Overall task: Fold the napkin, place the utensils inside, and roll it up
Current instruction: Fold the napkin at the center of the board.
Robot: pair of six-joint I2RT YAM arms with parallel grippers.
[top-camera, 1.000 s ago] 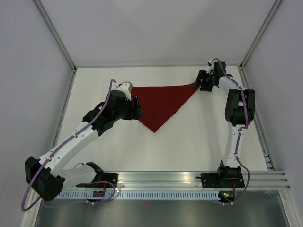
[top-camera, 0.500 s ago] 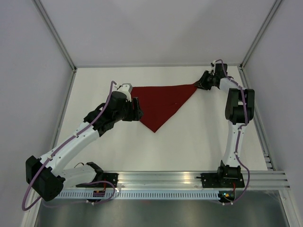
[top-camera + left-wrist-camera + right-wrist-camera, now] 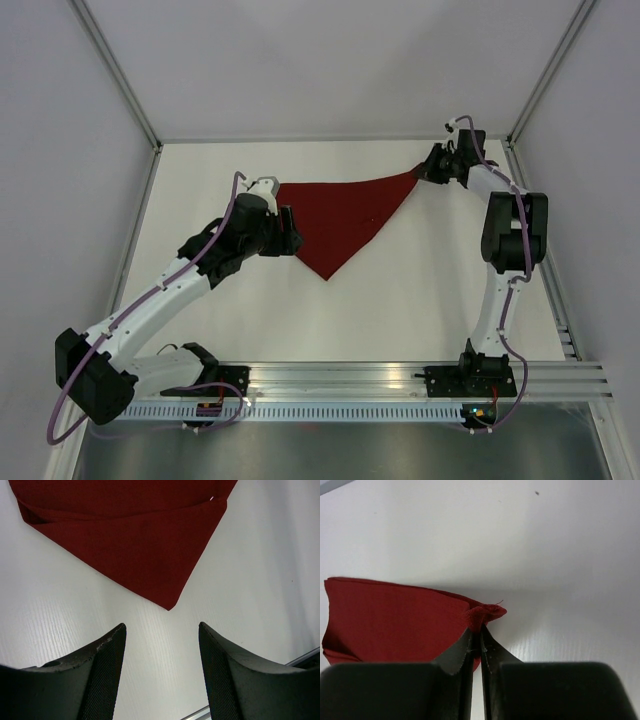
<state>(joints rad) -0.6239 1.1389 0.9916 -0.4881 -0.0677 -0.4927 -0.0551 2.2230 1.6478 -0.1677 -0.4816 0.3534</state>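
The right gripper (image 3: 475, 631) is pinching a corner of the folded maroon cloth napkin (image 3: 340, 220) — the left gripper (image 3: 161, 627) is hovering to the left of another, fingers (image 3: 102, 660) spread.

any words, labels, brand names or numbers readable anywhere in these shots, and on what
None can be read. The napkin is plain dark red, the table is plain white, and the left arm, right arm and rail show no legible marking.
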